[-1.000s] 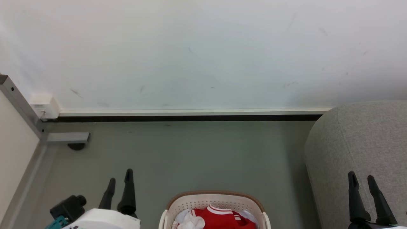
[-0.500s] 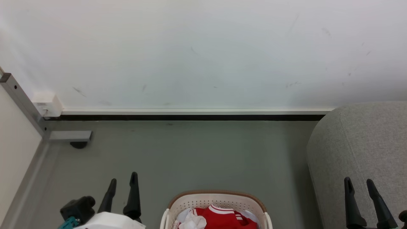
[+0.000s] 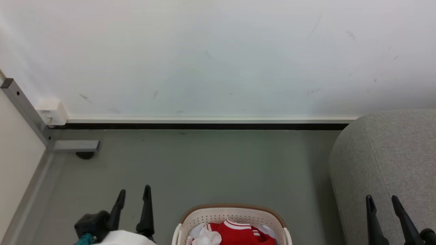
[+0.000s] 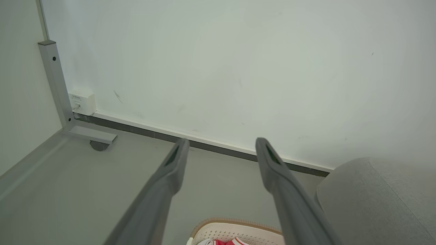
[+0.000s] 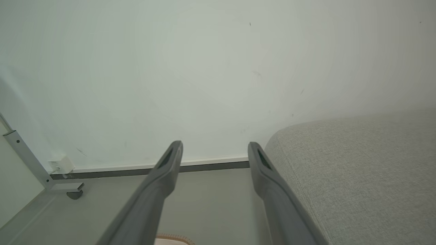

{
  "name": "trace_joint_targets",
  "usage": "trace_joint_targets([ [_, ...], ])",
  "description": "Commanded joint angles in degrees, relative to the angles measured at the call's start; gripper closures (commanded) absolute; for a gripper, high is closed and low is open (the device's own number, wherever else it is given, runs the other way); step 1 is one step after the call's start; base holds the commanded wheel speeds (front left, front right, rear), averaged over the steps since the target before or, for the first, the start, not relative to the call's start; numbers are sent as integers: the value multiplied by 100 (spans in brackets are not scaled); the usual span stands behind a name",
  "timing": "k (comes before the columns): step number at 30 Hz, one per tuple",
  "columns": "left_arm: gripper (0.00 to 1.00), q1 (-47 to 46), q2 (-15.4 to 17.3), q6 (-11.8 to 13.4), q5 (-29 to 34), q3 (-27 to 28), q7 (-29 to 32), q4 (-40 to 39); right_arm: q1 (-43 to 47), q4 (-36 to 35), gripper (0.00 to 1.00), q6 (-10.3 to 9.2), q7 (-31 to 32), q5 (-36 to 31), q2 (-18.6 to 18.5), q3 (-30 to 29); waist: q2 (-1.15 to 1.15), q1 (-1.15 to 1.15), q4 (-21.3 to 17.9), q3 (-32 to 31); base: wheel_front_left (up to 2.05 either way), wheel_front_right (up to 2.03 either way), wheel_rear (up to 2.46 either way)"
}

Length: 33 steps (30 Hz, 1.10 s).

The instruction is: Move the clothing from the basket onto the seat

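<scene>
- Below left, left end effector [image 3: 134, 189]: jaws spread wide, empty, over floor [image 3: 218, 163].
- Right end effector [image 3: 381, 197]: jaws spread wide, empty, beside seat [image 3: 391, 153].
- Clothing [image 3: 238, 234]: red and white, lying in basket [image 3: 231, 206] between them.

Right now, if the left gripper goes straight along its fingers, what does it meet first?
Probably the white wall just above its baseboard; the left gripper aims over bare floor. The basket lies below that line. Depth unclear.
</scene>
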Motion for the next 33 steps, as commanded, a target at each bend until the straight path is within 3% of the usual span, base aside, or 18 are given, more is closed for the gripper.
trace_joint_targets([
  [1, 0, 17, 57, 30, 204, -9, -65, 7, 50, 3, 0, -8, -33, -142, -10, -45, 0, 0, -1, -2, 0, 0, 0],
  [33, 0, 110, 24, 8, 1629, -150, -434, 238, 209, 150, 0, -12, -130, -1544, 251, -367, 0, 0, 40, -3, 0, 0, 0],
])
